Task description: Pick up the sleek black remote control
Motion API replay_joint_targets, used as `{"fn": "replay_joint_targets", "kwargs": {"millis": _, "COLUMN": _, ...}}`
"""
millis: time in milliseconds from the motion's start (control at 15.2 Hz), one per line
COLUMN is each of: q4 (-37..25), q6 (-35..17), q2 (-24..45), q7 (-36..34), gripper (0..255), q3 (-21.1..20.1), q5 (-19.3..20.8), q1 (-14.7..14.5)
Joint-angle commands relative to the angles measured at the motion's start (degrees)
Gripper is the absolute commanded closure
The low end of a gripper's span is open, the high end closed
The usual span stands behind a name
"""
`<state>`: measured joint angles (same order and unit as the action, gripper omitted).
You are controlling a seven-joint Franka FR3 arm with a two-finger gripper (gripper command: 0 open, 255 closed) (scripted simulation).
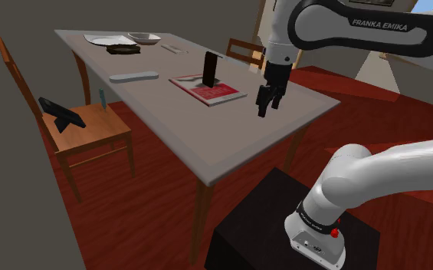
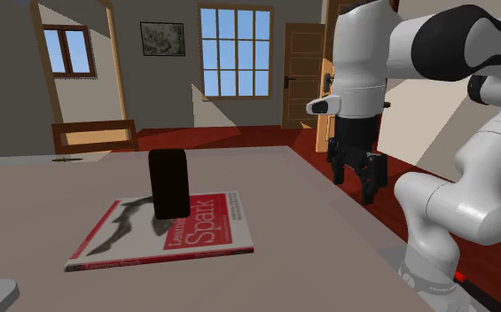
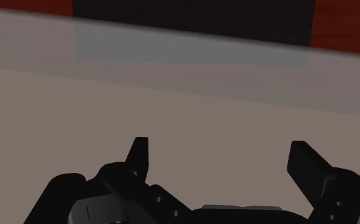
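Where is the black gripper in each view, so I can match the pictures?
Shoulder view: gripper right of centre, above the table, right of the red magazine.
Second exterior view: gripper right of centre, near the table's right edge.
Wrist view: gripper open, above bare table near its edge.
Shared landmark: the table.

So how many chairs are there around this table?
2. One chair stands beside the table on the shoulder view's left; the other chair peeks over the far edge by the arm. Others may be hidden.

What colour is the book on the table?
The book is red with a white and grey cover picture; clearest in the second exterior view.
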<state>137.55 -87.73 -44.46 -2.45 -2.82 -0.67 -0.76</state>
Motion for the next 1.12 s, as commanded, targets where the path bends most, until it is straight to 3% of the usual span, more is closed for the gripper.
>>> {"fn": "replay_joint_targets", "kwargs": {"millis": 0, "q4": 0.0, "q6": 0.0, "q2": 0.0, "q7": 0.0, "gripper": 0, "q3": 0.0, "q5": 0.0, "q1": 0.0}}
{"fn": "replay_joint_targets", "kwargs": {"millis": 528, "q4": -14.6, "q6": -4.31, "q2": 16.61, "q7": -0.06, "gripper": 0, "q3": 1.36, "q5": 1.09, "q1": 1.88}}
{"fn": "replay_joint_targets", "kwargs": {"millis": 1056, "q4": -33.16, "q6": -4.18, "q2": 32.75, "q7": -0.14, "gripper": 0, "q3": 2.69, "q5": 1.45, "q1": 3.21}}
